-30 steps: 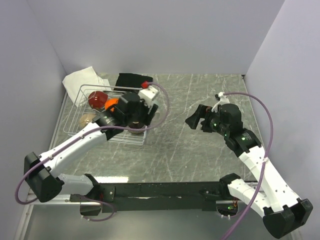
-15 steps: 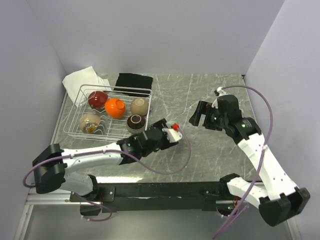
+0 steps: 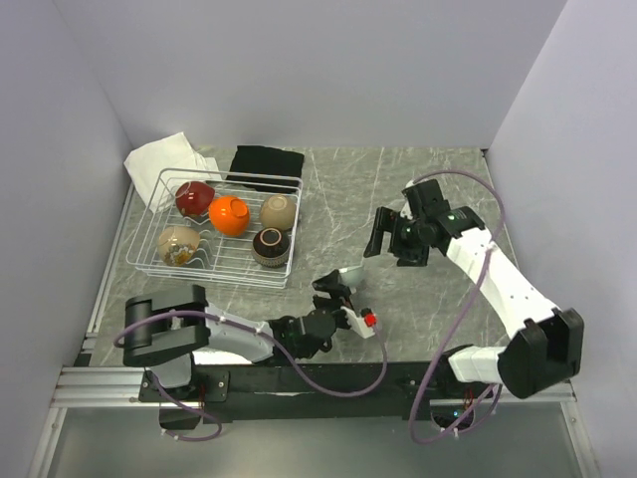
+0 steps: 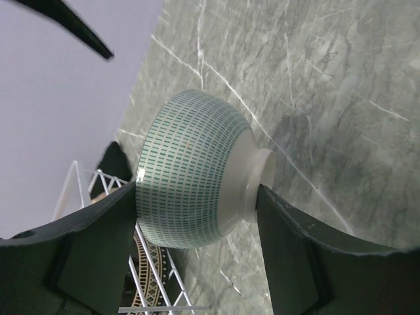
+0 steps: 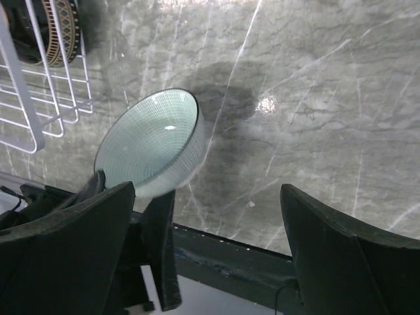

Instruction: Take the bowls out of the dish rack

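Note:
The white wire dish rack (image 3: 149, 224) stands at the far left. It holds a dark red bowl (image 3: 194, 197), an orange bowl (image 3: 229, 214), a beige bowl (image 3: 278, 210), a tan-brown bowl (image 3: 179, 242) and a dark brown bowl with a black inside (image 3: 270, 244). My left gripper (image 3: 338, 286) is shut on the pale teal bowl (image 3: 350, 272) and holds it on its side above the table's front middle. In the left wrist view the fingers clamp the bowl (image 4: 193, 170) between rim and foot. My right gripper (image 3: 390, 237) is open and empty, right of the teal bowl (image 5: 147, 141).
A white cloth (image 3: 169, 157) and a black cloth (image 3: 266, 160) lie behind the rack. The rack's corner shows in the right wrist view (image 5: 39, 85). Grey walls close in the table on three sides. The black base rail (image 3: 328, 378) runs along the near edge.
My left arm has swung from over the rack down to the front middle, carrying the pale teal bowl. My right gripper has moved down.

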`<action>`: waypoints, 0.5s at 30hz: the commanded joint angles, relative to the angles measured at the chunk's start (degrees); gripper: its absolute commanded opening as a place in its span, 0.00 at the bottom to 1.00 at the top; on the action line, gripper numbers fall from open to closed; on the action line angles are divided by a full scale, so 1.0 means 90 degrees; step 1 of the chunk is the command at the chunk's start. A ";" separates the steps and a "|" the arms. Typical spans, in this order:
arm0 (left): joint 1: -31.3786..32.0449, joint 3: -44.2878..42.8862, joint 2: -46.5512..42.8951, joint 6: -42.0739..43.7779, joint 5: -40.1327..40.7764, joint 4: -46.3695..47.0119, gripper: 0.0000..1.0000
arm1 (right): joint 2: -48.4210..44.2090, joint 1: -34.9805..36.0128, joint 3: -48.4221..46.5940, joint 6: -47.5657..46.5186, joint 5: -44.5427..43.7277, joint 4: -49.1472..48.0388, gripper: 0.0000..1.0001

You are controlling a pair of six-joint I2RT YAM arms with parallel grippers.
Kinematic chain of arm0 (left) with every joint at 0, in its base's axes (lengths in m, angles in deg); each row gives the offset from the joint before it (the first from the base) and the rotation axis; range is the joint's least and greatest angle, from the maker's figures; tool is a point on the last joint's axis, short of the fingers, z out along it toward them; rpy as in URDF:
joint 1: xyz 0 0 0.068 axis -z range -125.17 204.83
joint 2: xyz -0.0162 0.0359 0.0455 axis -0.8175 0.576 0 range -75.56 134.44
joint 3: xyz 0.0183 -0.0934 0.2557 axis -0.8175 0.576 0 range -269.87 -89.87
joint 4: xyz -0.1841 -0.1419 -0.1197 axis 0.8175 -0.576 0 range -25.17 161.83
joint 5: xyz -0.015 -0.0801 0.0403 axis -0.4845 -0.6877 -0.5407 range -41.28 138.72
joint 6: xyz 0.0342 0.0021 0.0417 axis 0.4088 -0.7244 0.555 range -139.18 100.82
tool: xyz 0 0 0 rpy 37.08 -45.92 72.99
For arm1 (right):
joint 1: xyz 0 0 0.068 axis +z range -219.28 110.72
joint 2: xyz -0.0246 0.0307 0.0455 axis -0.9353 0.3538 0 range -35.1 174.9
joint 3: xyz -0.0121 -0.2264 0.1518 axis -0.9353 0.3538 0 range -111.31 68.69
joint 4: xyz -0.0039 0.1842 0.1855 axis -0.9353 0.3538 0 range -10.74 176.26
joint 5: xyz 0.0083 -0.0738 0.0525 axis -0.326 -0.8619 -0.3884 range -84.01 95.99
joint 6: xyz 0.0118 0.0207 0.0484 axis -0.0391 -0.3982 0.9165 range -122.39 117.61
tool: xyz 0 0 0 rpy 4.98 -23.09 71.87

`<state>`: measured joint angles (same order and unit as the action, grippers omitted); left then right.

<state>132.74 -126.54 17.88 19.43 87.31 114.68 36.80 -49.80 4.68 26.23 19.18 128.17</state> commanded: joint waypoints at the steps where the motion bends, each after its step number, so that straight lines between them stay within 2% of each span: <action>1: 0.0288 0.0128 0.0241 0.0992 0.0731 0.2462 0.01 | 0.0419 0.0091 -0.0466 0.0091 0.0263 0.0054 1.00; 8: 0.0377 0.0275 0.0768 0.1861 0.0693 0.3469 0.01 | 0.1102 0.0364 -0.0875 0.0052 0.0351 0.0210 0.98; 11: 0.0377 0.0295 0.0857 0.1950 0.0683 0.3549 0.01 | 0.1454 0.0510 -0.1061 -0.0045 0.0273 0.0367 0.96; 15: 0.0386 0.0295 0.0906 0.1960 0.0664 0.3462 0.01 | 0.1854 0.0579 -0.1179 -0.0221 0.0273 0.0620 0.88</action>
<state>135.87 -123.83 26.21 34.77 92.31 138.44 51.47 -45.21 -3.25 26.10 21.41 130.44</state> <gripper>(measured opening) 0.722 0.912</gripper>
